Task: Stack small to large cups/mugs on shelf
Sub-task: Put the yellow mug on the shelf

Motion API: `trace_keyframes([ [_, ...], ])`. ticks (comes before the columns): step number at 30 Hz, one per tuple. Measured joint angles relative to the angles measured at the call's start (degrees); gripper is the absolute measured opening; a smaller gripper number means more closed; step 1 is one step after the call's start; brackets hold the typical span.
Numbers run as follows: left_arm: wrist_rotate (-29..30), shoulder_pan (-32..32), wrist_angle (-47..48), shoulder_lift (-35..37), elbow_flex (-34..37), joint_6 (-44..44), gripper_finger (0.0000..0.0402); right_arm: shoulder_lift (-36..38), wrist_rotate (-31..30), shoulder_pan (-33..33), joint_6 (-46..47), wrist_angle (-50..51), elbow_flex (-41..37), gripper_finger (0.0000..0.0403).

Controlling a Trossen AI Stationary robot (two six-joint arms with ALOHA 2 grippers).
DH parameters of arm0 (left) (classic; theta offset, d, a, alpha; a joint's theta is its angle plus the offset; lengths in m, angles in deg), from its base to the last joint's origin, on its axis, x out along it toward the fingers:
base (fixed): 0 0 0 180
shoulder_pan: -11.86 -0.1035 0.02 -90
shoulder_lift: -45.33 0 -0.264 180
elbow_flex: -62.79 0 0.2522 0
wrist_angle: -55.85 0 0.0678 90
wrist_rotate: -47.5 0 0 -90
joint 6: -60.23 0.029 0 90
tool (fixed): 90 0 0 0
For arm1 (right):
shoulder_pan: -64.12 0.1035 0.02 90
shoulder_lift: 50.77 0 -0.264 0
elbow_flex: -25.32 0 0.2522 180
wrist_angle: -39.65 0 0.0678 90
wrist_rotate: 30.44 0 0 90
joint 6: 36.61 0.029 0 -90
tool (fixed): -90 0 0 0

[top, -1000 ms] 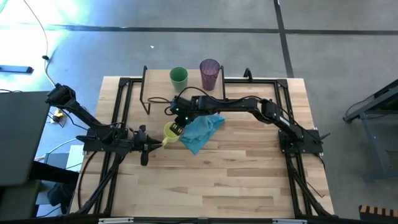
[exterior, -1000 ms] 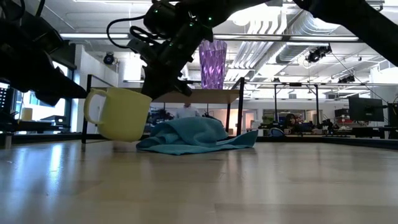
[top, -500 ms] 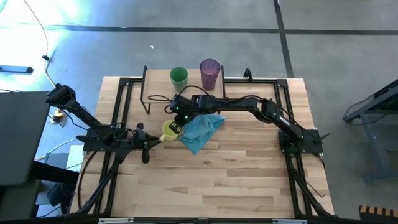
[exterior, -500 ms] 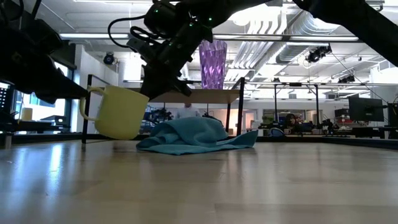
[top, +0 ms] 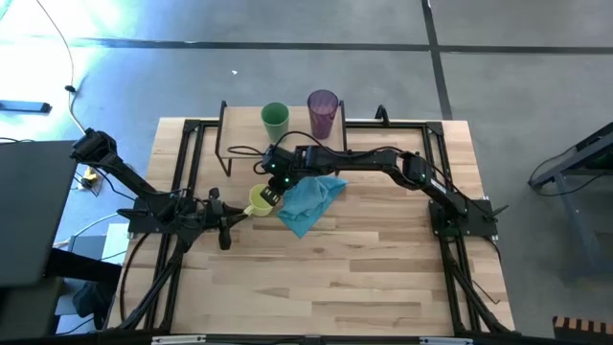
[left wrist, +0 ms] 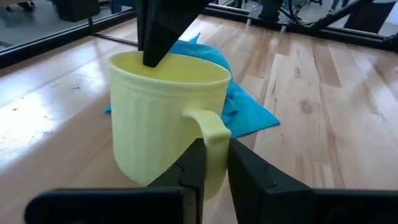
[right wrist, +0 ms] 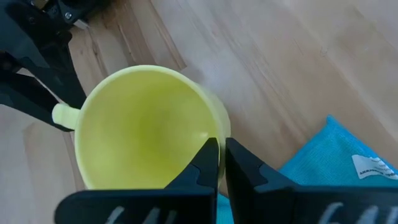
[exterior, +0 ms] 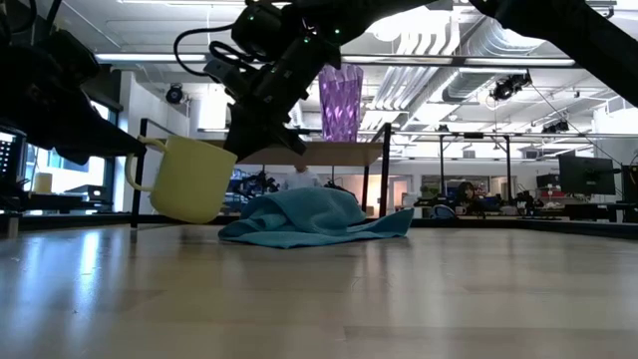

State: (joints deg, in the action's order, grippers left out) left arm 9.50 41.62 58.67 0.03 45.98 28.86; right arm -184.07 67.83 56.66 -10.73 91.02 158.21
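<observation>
Yellow mug [top: 260,200] pinched by both claws.
We note right claw [top: 273,195] clamping its rim, left claw [left wrist: 211,163] closed around its handle, above the surface, left of its middle.

Three cups — one yellow mug [top: 259,201], one green cup [top: 276,119], one purple tumbler [top: 323,112], one blue cloth [top: 308,202], one shelf [exterior: 329,152], two arms — two grippers.
</observation>
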Motion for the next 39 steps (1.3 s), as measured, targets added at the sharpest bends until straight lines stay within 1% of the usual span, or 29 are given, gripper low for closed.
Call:
trace_keyframes([
  [2, 0.0, 0.0, -0.04, 0.0, 0.0, -0.15, 0.0029, 0.0, 0.01, 0.08, -0.3, -0.22, 0.0, 0.0],
  [12, 0.04, 0.0, -0.2, 0.02, 0.0, -0.59, 0.0029, 0.02, 0.84, 0.17, -1.26, 0.21, 0.0, 0.0],
  [20, -0.28, -0.04, -0.63, 0.04, 0.0, -0.62, 0.0029, 0.06, 1.28, 0.44, 0.69, 2.15, 0.04, 0.0],
  [30, -3.51, -0.07, -1.31, 0.04, 0.0, -0.66, 0.0029, 0.09, 1.25, 2.15, 1.29, 3.9, 0.04, 0.0002],
  [33, -4.54, -0.07, -1.6, 0.04, -0.01, -0.66, 0.0029, 0.09, 1.27, 2.87, 1.23, 4.7, 0.04, 0.0016],
  [39, -5.8, -0.07, -2.5, 0.04, 0.0, -0.62, 0.0029, 0.09, 1.76, 3.88, 2.17, 5.72, 0.04, 0.0077],
])
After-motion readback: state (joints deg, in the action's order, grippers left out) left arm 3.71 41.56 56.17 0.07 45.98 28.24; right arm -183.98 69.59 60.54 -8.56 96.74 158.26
